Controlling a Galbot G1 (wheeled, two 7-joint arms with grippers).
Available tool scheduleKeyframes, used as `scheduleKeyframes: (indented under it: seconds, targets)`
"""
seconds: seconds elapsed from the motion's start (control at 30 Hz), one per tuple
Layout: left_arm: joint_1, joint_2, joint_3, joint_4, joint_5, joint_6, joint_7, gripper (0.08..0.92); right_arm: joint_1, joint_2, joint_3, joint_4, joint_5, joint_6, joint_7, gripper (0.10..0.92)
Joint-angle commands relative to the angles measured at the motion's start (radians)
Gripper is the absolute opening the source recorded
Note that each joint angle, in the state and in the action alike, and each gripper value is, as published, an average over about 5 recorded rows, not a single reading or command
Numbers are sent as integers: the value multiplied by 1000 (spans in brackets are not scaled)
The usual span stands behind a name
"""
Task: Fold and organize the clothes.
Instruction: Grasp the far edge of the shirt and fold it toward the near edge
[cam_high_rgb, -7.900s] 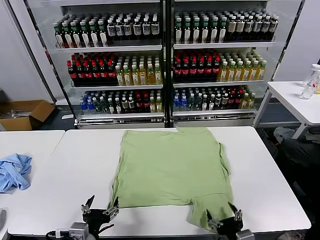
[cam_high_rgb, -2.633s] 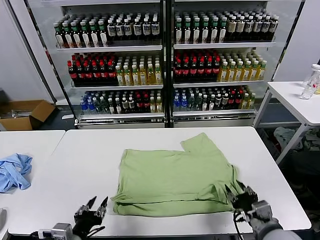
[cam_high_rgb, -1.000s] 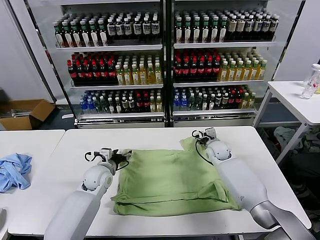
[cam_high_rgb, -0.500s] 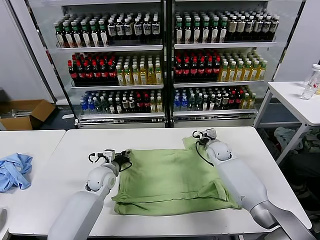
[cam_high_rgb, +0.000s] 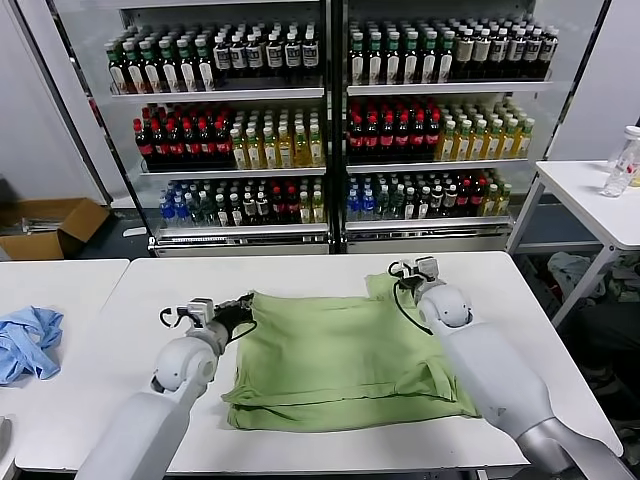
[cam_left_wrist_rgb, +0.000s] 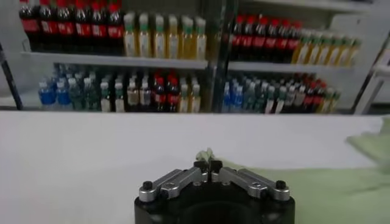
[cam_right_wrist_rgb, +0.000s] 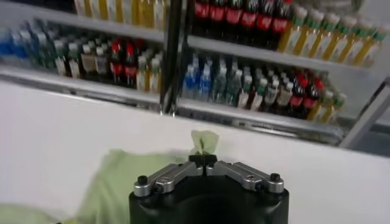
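Observation:
The light green T-shirt lies folded in half on the white table, its doubled edge toward me. My left gripper is shut on the shirt's far left corner; the pinched cloth shows between the jaws in the left wrist view. My right gripper is shut on the far right corner, at the sleeve; a tuft of green cloth sticks out past the jaws in the right wrist view. No red-and-white print shows.
A light blue garment lies on the adjoining table at the left. A drinks fridge full of bottles stands behind the table. A second white table with a bottle stands at the right. A cardboard box sits on the floor.
Both arms reached from the near edge to the shirt's far corners and shut on them. In the last second the left gripper drew its corner slightly leftward; the right moved too.

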Motion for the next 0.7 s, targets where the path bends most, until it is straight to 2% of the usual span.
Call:
scheduleKeyframes:
  seconds: [0.03, 0.43, 0.7]
  targets:
    - [222, 35, -104, -310, -75, -26, 1, 94, -160, -126, 121, 330, 34, 4, 14, 108]
    - [416, 79, -208, -479, -95, 23, -6, 94, -623, -296, 427, 691, 98, -33, 38, 108]
    - [493, 82, -189, -476, -36, 56, 7, 94, -869, -292, 550, 765, 85, -34, 61, 108]
